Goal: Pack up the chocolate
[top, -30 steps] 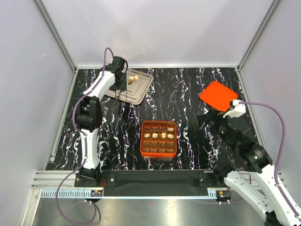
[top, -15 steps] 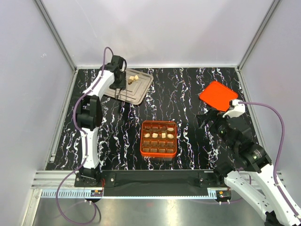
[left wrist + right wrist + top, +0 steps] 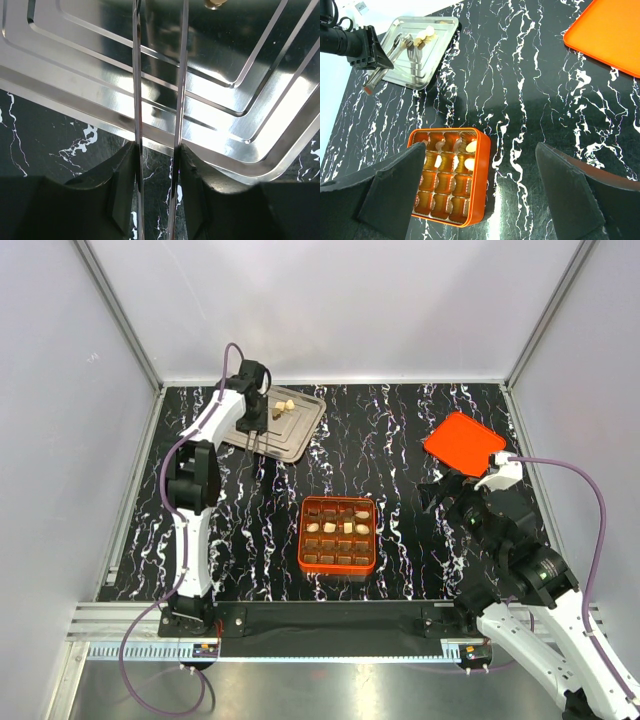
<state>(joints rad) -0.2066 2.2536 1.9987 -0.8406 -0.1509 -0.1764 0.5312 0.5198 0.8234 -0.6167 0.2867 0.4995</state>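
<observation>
The chocolate not yet packed lies as a small cluster of cream and brown pieces on the steel tray, at the far left of the bench. The rest already sits in the orange box at mid-bench, in the rows farther from the arms, and the nearer rows look bare. One piece shows at the top edge of the left wrist view, ahead of the blades and to their right, not between them. The left tool is clamped on a pair of thin metal tongs, one finger pressing each blade. The blades stand a narrow gap apart above the tray, and their tips run out of the wrist view, so whether they have caught anything cannot be told. Against a second ago, the overhead view shows the left arm nudged only slightly over the tray, while the cluster and the box's filling look the same. The change therefore seems to lie in the squeeze on the tongs rather than in travel: a pick in progress, not yet a carry to the box. The right tool hangs wide open and empty above the bench to the right of the box, where it was a second ago. The orange lid lies flat at the far right, well apart from the box, and probably goes on only after the tray is cleared.
</observation>
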